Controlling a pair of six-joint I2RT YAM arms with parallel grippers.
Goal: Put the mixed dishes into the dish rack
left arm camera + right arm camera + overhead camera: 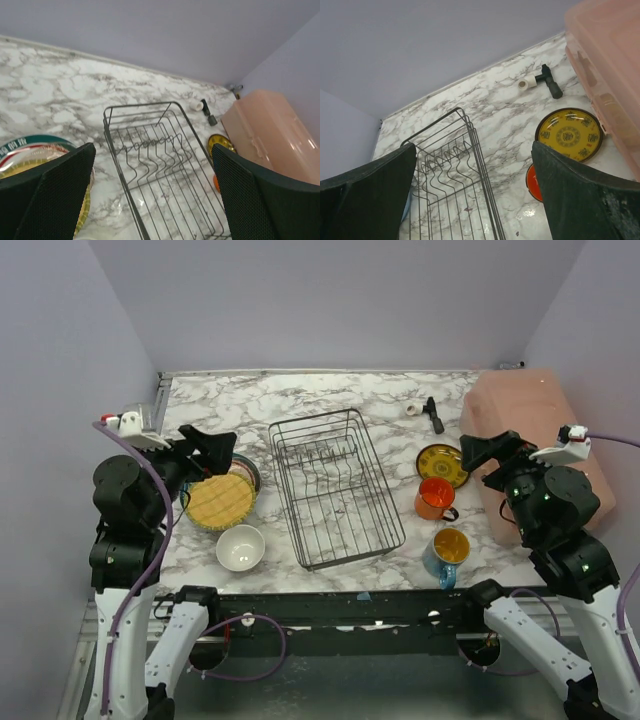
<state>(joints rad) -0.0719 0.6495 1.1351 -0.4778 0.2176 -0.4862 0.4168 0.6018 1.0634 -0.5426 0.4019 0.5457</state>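
The black wire dish rack (335, 485) stands empty mid-table; it also shows in the left wrist view (160, 165) and the right wrist view (450, 185). A stack of plates with a yellow one on top (219, 499) lies left of it, the white bowl (240, 547) in front. The small yellow dark-rimmed plate (441, 463), orange mug (435, 498) and blue mug with yellow inside (447, 553) sit right of the rack. My left gripper (222, 450) hovers open above the plate stack. My right gripper (480, 452) hovers open beside the small plate. Both are empty.
A large pink box (535, 445) fills the right side under my right arm. A small black tool (433, 414) and a white roll (413, 408) lie at the back right. Purple walls close in the table on three sides.
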